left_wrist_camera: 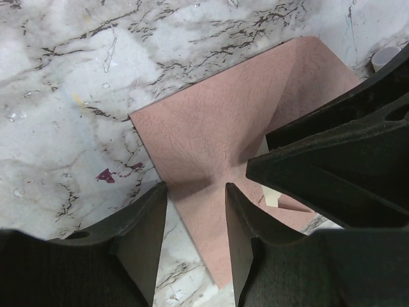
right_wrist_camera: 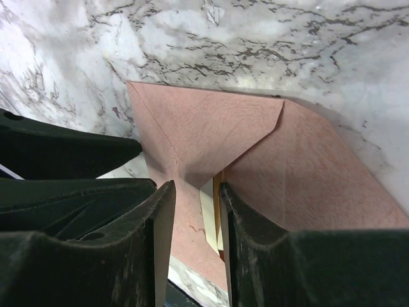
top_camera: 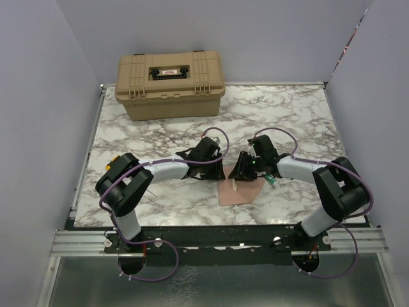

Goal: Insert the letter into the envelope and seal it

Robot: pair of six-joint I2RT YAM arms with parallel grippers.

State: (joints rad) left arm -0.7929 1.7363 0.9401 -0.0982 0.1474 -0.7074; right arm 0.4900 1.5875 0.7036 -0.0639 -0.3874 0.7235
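Observation:
The pinkish-brown envelope point(top_camera: 239, 192) lies on the marble table between both arms. In the left wrist view my left gripper point(left_wrist_camera: 195, 220) stands open, its fingers straddling a corner of the envelope point(left_wrist_camera: 217, 128) without clamping it. In the right wrist view my right gripper point(right_wrist_camera: 192, 217) is open over the envelope point(right_wrist_camera: 307, 173), with the pointed flap point(right_wrist_camera: 204, 128) just ahead of the fingertips. A thin tan-orange edge of the letter point(right_wrist_camera: 217, 195) shows beside a cream strip point(right_wrist_camera: 208, 218) between the jaws. The rest of the letter is hidden inside. The two grippers point(top_camera: 216, 171) point(top_camera: 243, 171) almost meet.
A tan hard case point(top_camera: 170, 83) stands at the back of the table point(top_camera: 294, 115). A small green and white item point(top_camera: 271, 181) lies by the right arm. Purple walls close in both sides. My right gripper's black body point(left_wrist_camera: 345, 160) crowds the left wrist view.

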